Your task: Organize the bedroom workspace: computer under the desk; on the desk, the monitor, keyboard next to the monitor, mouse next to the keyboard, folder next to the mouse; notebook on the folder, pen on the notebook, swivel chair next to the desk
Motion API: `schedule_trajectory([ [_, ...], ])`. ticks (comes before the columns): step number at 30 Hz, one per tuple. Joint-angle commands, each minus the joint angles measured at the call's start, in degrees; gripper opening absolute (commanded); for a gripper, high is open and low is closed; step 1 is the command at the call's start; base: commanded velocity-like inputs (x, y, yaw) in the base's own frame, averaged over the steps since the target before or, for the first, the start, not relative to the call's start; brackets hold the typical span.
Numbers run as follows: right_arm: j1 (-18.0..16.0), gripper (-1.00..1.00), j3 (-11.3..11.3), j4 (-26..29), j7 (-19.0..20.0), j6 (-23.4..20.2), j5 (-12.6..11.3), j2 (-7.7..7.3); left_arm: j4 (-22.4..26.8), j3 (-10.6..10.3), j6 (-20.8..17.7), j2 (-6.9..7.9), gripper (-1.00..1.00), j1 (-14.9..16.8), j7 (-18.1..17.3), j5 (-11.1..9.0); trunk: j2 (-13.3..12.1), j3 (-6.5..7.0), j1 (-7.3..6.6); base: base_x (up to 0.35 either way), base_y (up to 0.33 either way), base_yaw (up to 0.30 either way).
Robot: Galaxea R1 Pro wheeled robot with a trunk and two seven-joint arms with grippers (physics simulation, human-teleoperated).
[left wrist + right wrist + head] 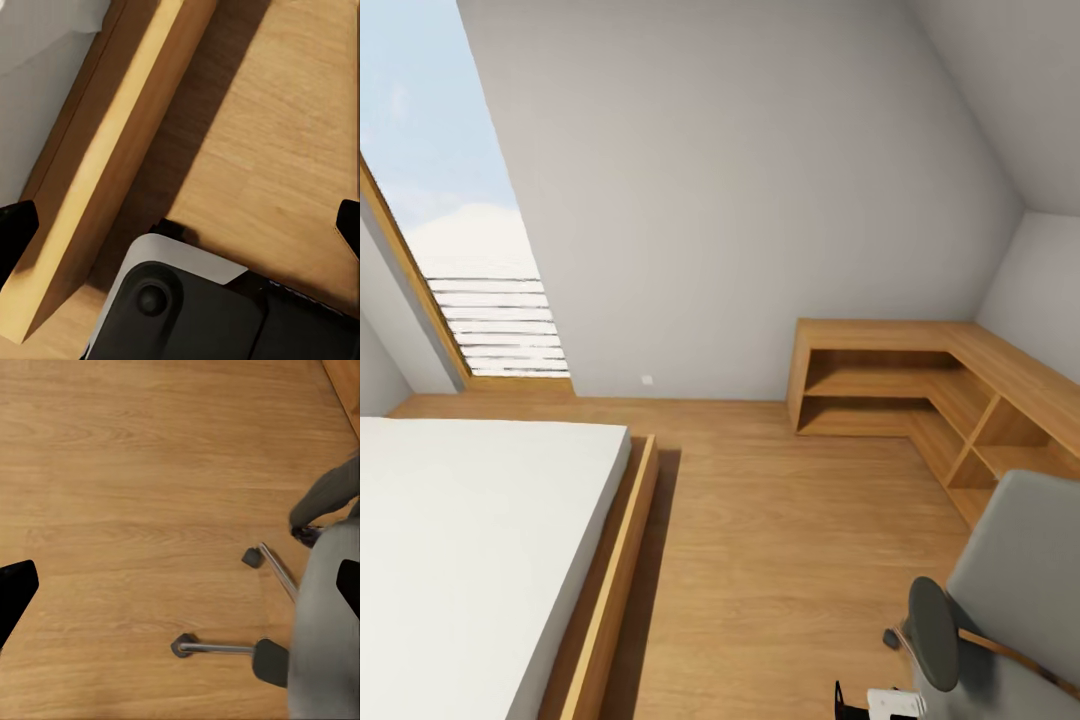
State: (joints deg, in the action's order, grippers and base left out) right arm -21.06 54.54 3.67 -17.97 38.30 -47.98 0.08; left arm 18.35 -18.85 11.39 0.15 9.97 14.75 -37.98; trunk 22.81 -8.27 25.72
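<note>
Head view: attic bedroom with a sloped wall and wood floor (pixel 780 540). A bed (pixel 470 540) with a white mattress in a low wooden frame takes the lower left. A tall slanted window (pixel 470 260) stands behind it, slats across its lower part. An L-shaped wooden shelf unit (pixel 930 390) runs along the far right corner, its open compartments facing the room.

Swivel chair (pixel 1010 600): grey, at the lower right of the head view, on the floor just in front of the near end of the shelf unit. A dark rounded armrest pad is seen on its near side. Nothing is seen lying on the part of the chair in frame.

Left wrist view: left tool (pixel 180 221) has its fingers well apart, one dark tip at each side edge, nothing between them. Below lie the bed frame rail, the floor, and part of the robot's base (pixel 187 300), grey and black.

Right wrist view: right tool (pixel 180 585) also spread wide, one dark tip at each side edge, empty. It looks down on the chair's grey seat and its star base (pixel 247 645) with casters on the floor.
</note>
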Motion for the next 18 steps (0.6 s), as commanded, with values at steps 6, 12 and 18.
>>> schedule_trajectory([
  [6,-0.05,1.0,0.48,0.02,-0.49,-0.04,-0.1,0.06,0.01,-0.49,0.28,0.03,1.0,0.05,0.37,-0.43,0.11,-0.12,0.06,0.32,0.0,0.0],
  [12,-0.04,1.0,0.48,0.02,-0.49,-0.06,-0.1,0.09,0.01,-0.49,0.26,0.03,1.0,0.05,0.37,-0.43,0.11,-0.12,0.06,0.32,0.0,0.0],
  [18,-0.04,1.0,0.48,0.02,-0.49,-0.06,-0.1,0.09,0.01,-0.49,0.24,0.03,1.0,0.05,0.37,-0.43,0.11,-0.12,0.06,0.32,0.0,0.0],
])
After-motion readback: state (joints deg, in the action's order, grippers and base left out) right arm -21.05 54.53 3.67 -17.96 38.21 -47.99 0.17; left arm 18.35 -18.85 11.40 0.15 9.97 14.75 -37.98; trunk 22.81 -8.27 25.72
